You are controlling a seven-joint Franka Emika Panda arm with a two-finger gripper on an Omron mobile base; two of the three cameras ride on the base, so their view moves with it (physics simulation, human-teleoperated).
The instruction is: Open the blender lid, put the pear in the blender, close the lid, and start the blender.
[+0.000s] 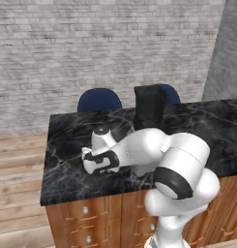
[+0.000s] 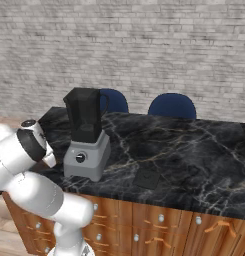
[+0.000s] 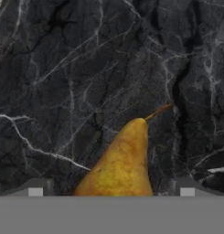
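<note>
Hovering low over the dark marble counter point(image 3: 63, 82), the gripper point(image 3: 111, 192) looks straight down on the pear point(image 3: 120, 164), with its jaws spread wide apart: one fingertip point(image 3: 35, 189) shows at the left and the other at the right of the hand view, and the fruit lies between them, touched by neither as far as can be seen. The pear is yellow-brown, its narrow end and thin stem pointing up and to the right in that view, and it lies flat on the stone. From the left base view the white arm point(image 1: 178, 169) bends forward over the near edge of the counter, its hand point(image 1: 100, 155) turned down above the left part of the top; the pear itself is hidden beneath it there. Below the counter run wooden drawer fronts point(image 2: 144, 220) with small round knobs. A flat dark square, the blender lid point(image 2: 147, 177), lies on the counter to the right of the blender point(image 2: 87, 135) and apart from it. The blender stands on its grey base with the black knob facing front, its dark jar open at the top. Behind the counter two blue chair backs point(image 2: 172, 106) show, and beyond them a pale brick wall point(image 2: 144, 45).
</note>
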